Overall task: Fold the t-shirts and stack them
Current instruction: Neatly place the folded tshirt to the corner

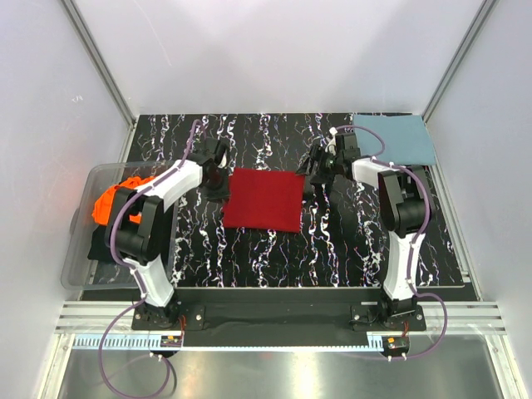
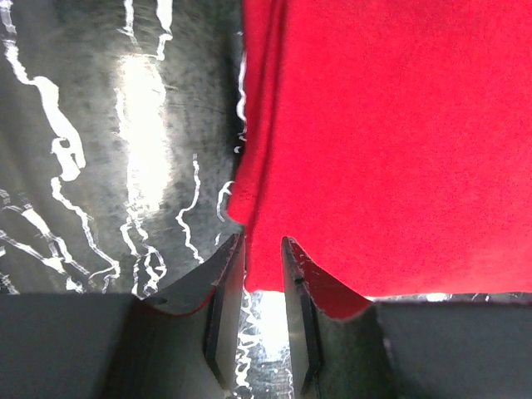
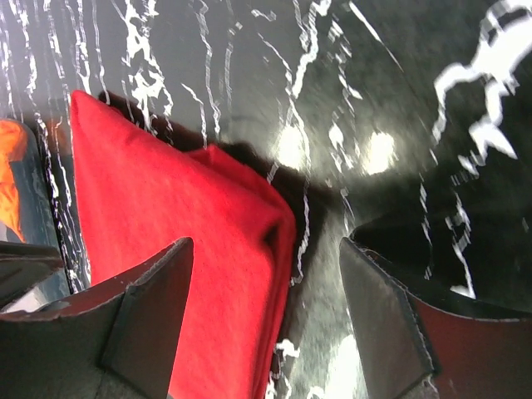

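red t-shirt [image 1: 264, 199]: folded into a flat rectangle at mid-table, between the two grippers, lying on the black marbled table [image 1: 341, 249].
teal-blue t-shirt [image 1: 397, 139]: folded flat in the far right corner of the table, well apart from the red one.
orange t-shirt [image 1: 112, 199]: bunched up in the clear bin [image 1: 79, 259] at the table's left edge, not folded.
left gripper [image 2: 263, 249]: at the red shirt's left edge, near corner. Jaws parted by a narrow slot, with the table's glare showing through it. The cloth edge reaches the tips and a bit of red laps over one finger [image 2: 301, 324]. Reads as released, not pinching.
right gripper [image 3: 266, 249]: low at the red shirt's far right corner. Jaws wide apart and nothing is held.
right fingers: one finger [image 3: 154, 312] is over the red cloth and the other is over bare table, so the folded corner sits in the gap between them.
fold layers: the right wrist view shows stacked layers at that corner, the top layer set slightly in from the one below.
stack: the three shirts are in three separate places, none on top of another.
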